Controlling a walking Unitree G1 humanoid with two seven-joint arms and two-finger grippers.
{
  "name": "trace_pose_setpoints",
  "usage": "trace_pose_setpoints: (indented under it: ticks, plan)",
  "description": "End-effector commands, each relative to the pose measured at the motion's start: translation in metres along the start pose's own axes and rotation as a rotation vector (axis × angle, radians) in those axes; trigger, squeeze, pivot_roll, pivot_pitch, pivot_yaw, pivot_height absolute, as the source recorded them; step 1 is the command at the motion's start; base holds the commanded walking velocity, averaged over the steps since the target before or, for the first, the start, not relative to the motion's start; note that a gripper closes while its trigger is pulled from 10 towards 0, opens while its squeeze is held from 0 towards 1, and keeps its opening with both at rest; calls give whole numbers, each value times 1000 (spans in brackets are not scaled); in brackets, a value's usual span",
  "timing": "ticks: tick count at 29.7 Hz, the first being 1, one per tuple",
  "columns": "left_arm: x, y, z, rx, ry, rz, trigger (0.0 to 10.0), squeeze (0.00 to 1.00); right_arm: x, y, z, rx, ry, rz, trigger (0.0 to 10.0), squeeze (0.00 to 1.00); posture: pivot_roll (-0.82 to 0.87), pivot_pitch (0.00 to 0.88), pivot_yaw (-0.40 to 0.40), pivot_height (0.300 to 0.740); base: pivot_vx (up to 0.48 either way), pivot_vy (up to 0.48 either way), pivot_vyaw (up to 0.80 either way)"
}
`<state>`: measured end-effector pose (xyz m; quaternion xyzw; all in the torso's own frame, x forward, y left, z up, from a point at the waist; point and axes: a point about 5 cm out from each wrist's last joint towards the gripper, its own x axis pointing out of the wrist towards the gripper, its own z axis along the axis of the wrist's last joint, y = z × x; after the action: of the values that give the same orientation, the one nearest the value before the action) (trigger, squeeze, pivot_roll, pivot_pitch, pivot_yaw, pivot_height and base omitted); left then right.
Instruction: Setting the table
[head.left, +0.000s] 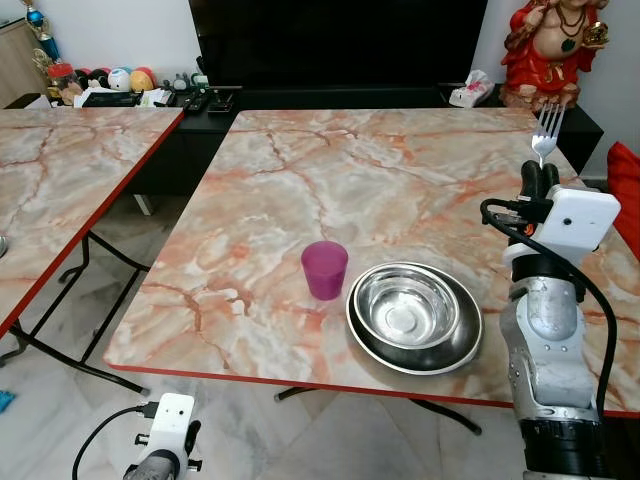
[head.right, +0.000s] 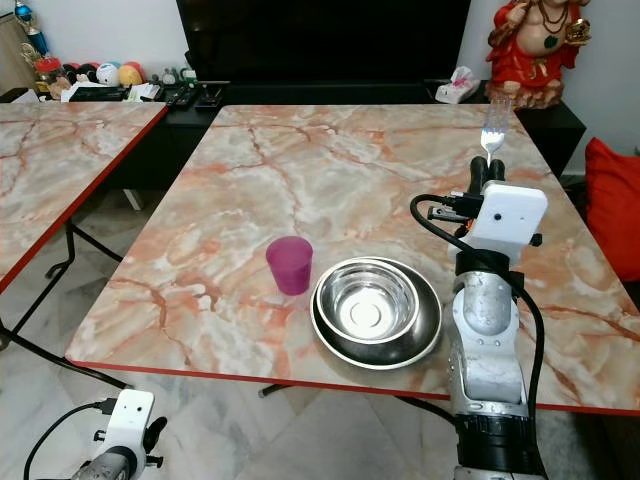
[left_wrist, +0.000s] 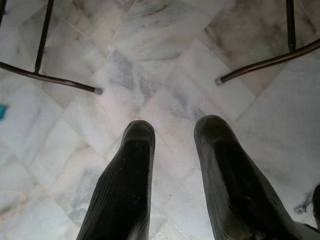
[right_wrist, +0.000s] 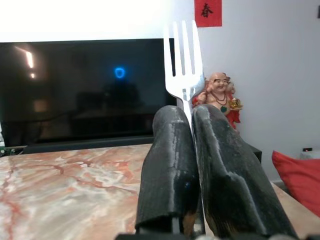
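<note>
The right tool (head.left: 541, 172) pinches a shiny silver fork (head.left: 546, 128), tines up, at the frame's right. Lower it gently onto the marble counter (head.left: 330, 170) beside the round steel bowl (head.left: 414, 314).

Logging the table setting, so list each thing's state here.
fork: upright, tines up, clamped in right gripper
right gripper: shut on fork, raised over table
left gripper: open, low over floor
cup: upright on table
bowl: upright, nested in a second bowl
</note>
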<state>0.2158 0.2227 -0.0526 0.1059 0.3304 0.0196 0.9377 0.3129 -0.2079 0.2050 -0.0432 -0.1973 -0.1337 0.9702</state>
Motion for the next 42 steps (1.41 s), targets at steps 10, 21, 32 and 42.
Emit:
trace_pose_setpoints:
  ticks: [10, 21, 32, 42]
  plan:
    - [-2, -1, -6, 13, 24, -16, 10000, 0, 5, -5, 4, -50, 7, -16, 10000, 0, -14, 0, 43, 740, 0, 0, -434]
    - [-1, -2, -6, 13, 29, -29, 10000, 0, 25, -56, -10, -210, 240, -29, 10000, 0, -32, 0, 59, 740, 0, 0, 0]
    - [-1, -2, -4, 17, 28, -32, 10000, 0, 13, -86, -36, -188, 528, 41, 10000, 0, -45, 5, 62, 740, 0, 0, 0]
    - [-1, -3, -5, 14, 33, -36, 10000, 0, -7, -91, -74, -71, 721, 71, 10000, 0, -41, 19, 62, 740, 0, 0, 0]
